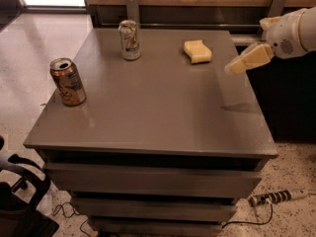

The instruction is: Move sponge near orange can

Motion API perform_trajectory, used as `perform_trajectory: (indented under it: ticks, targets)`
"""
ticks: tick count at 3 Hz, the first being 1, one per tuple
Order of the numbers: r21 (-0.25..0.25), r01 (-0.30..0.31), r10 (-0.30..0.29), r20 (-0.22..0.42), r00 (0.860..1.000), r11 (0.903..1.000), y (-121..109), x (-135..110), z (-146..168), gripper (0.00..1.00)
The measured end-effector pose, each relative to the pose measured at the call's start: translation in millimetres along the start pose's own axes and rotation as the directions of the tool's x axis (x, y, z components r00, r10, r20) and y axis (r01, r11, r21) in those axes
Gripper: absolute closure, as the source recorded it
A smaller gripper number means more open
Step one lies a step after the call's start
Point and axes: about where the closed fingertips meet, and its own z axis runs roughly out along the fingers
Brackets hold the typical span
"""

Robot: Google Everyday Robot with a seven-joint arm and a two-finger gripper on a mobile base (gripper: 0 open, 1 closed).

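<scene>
The pale yellow sponge (197, 51) lies flat on the grey table top (153, 102), at the back right. The orange can (67, 81) stands upright near the table's left edge, well away from the sponge. My gripper (246, 59) hangs above the table's right edge, to the right of the sponge and a little nearer the camera. It holds nothing and does not touch the sponge. The white arm behind it runs out of view on the right.
A white-and-green can (130, 39) stands at the back of the table, left of the sponge. A wooden wall with metal brackets runs behind the table. A power strip (279, 196) lies on the floor at the right, a black chair base (19, 191) at the left.
</scene>
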Motion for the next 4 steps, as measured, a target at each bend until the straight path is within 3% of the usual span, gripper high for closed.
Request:
perform_trajectory:
  ticks: [2,3,4]
  targets:
    - [0.066,-0.084,0.078,0.086,0.993,0.9943,-29,8,53,0.0]
    - [0.076,-0.127,0.115,0.147,0.982,0.9891,-34,12,86,0.0]
    - [0.042,-0.163,0.152,0.194,0.969,0.9858,-34,15,126,0.0]
